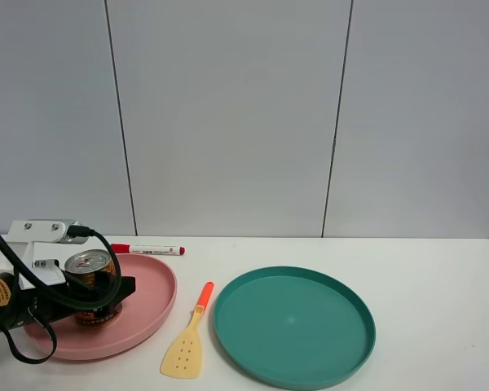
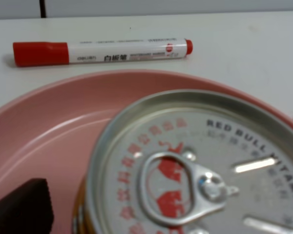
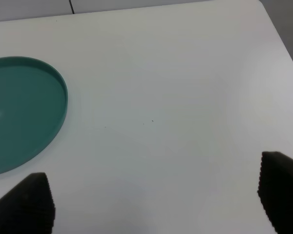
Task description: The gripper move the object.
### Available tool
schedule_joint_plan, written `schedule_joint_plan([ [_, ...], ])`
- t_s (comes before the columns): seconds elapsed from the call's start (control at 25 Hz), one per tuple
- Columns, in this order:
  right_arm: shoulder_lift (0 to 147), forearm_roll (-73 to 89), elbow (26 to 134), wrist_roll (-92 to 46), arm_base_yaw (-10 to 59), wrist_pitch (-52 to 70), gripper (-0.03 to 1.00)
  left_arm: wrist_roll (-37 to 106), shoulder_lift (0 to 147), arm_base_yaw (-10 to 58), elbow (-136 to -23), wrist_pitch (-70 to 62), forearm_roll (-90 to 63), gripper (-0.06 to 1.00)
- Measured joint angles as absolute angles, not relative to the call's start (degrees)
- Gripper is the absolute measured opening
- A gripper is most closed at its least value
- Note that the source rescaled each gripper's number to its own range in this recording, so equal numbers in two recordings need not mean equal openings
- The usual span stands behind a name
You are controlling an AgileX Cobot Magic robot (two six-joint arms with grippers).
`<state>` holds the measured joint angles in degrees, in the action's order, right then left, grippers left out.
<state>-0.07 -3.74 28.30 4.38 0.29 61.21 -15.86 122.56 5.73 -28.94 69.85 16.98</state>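
Observation:
The gold-yellow can [image 1: 92, 287] with a silver top stands upright on the pink plate [image 1: 151, 297] at the left. My left gripper [image 1: 102, 293] straddles the can, one black jaw showing to its right. In the left wrist view the can's top [image 2: 195, 175] fills the lower right of the frame, and one black fingertip [image 2: 22, 207] sits beside it with a thin strip of pink plate [image 2: 49, 141] between them. The other finger is hidden by the can. My right gripper [image 3: 151, 204] is open and empty over bare table. It is out of the exterior view.
A red-capped white marker [image 1: 147, 249] lies just behind the pink plate and also shows in the left wrist view [image 2: 102, 51]. A yellow spatula with an orange handle [image 1: 187, 342] lies between the pink plate and a teal plate [image 1: 293, 326], whose rim shows in the right wrist view [image 3: 19, 107].

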Motion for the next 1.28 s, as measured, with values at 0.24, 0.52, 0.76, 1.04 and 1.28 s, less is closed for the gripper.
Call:
schedule_joint_plan([
  [0.24,-0.1,-3.7,28.3,4.4,0.3,61.2,1.00,-16.0,120.6,5.7,-28.9,69.6,18.5,0.98],
  [0.52,-0.1,-3.7,28.3,4.4,0.3,61.2,1.00,-16.0,114.0,5.7,-28.9,69.6,18.5,0.98],
  [0.76,-0.1,-3.7,28.3,4.4,0.3,61.2,1.00,-16.1,108.0,5.7,-27.4,69.6,18.5,0.98],
  [1.04,-0.1,-3.7,28.3,4.4,0.3,61.2,1.00,-18.9,99.2,5.7,-27.2,69.1,18.5,0.98],
  [1.28,-0.1,-3.7,28.3,4.4,0.3,61.2,1.00,-21.2,90.8,5.7,-27.7,60.7,18.5,0.98],
])
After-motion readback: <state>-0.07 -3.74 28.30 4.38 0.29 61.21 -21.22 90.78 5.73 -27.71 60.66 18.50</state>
